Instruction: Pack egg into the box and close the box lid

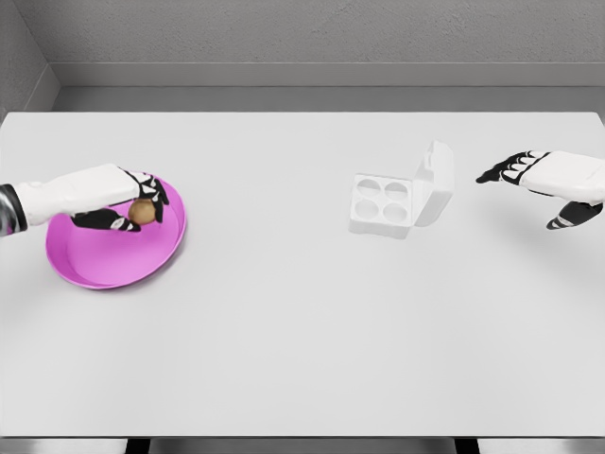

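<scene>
The egg (143,212) is brown and sits pinched in the left hand (128,206), fingers curled round it, right over the pink plate (118,267) on the left side of the tabletop (302,350). It's too covered by fingers to say which way its long axis runs, or whether it touches the plate. The box (383,202) is well off to the right of the plate, white, with four round cups, all empty as far as I can see. Its lid (436,178) stands up along the right side, tilted slightly back, so the opening faces up and left. There's loads of bare tabletop between plate and box and along the whole front edge. The right hand (541,184) hovers just right of the lid, fingers relaxed and spread, holding nothing.
</scene>
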Robot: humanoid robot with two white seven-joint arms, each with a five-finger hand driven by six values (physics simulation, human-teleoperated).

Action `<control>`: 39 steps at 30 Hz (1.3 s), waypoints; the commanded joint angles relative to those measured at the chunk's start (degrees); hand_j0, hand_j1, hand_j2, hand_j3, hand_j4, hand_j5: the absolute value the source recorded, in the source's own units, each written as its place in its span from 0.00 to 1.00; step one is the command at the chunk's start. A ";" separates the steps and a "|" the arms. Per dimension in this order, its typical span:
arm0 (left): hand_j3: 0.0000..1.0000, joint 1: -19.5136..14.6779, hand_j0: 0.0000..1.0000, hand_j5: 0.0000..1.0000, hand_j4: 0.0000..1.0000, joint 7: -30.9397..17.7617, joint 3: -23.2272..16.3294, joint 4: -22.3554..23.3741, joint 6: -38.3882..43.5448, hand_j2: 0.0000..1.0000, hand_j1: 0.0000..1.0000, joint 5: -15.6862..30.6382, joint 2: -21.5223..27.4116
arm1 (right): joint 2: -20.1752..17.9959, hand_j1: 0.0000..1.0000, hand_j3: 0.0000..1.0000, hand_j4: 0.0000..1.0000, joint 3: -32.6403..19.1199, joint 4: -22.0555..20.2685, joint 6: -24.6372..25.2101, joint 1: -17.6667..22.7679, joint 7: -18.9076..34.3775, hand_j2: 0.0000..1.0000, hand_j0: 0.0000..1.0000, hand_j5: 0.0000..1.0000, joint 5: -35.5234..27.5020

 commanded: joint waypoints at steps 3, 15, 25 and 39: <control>0.40 -0.18 0.40 0.40 0.40 -0.07 0.02 -0.17 0.06 0.40 0.40 0.53 -1.05 | -0.07 1.00 1.00 1.00 -0.02 -0.01 0.15 0.00 -0.02 1.00 1.00 1.00 -0.29; 0.39 -2.29 0.39 0.39 0.39 -0.25 -0.16 -0.35 0.06 0.39 0.39 0.44 -5.27 | 0.02 1.00 1.00 1.00 -0.02 -0.01 0.15 -0.09 -0.02 1.00 1.00 1.00 -0.38; 0.39 -5.01 0.39 0.39 0.39 -1.83 -1.03 0.09 0.06 0.39 0.39 -0.09 -13.00 | 0.02 1.00 1.00 1.00 -0.02 -0.01 0.15 -0.09 -0.02 1.00 1.00 1.00 -0.38; 0.36 -9.41 0.36 0.36 0.36 -1.83 -4.90 0.36 0.06 0.36 0.36 0.00 -20.48 | 0.02 1.00 1.00 1.00 -0.11 -0.27 0.15 -0.26 -0.02 1.00 1.00 1.00 -0.47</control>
